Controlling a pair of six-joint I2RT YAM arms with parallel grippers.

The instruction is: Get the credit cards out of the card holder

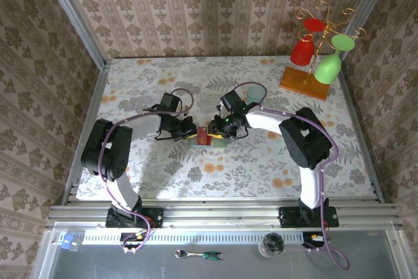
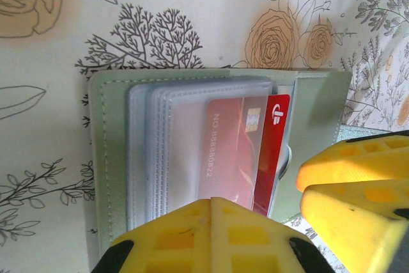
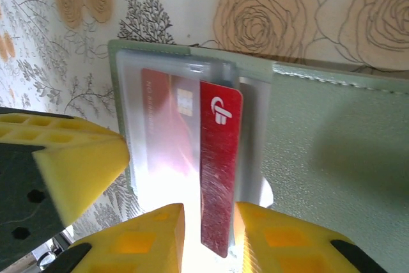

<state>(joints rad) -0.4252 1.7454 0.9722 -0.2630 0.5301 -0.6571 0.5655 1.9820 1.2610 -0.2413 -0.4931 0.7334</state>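
Observation:
The grey-green card holder lies open on the flowered tablecloth, its clear sleeves facing up. One red credit card sticks partway out of a sleeve; any other cards are hidden. My left gripper is shut with nothing between its fingers, its tips resting on the clear sleeves. My right gripper is open. The card's bare strip lies in the gap between its fingers, with room on both sides.
A pale teal cup stands just behind the right arm. A wooden rack with red and green glasses stands at the back right. Walls close the table at the back and at both sides.

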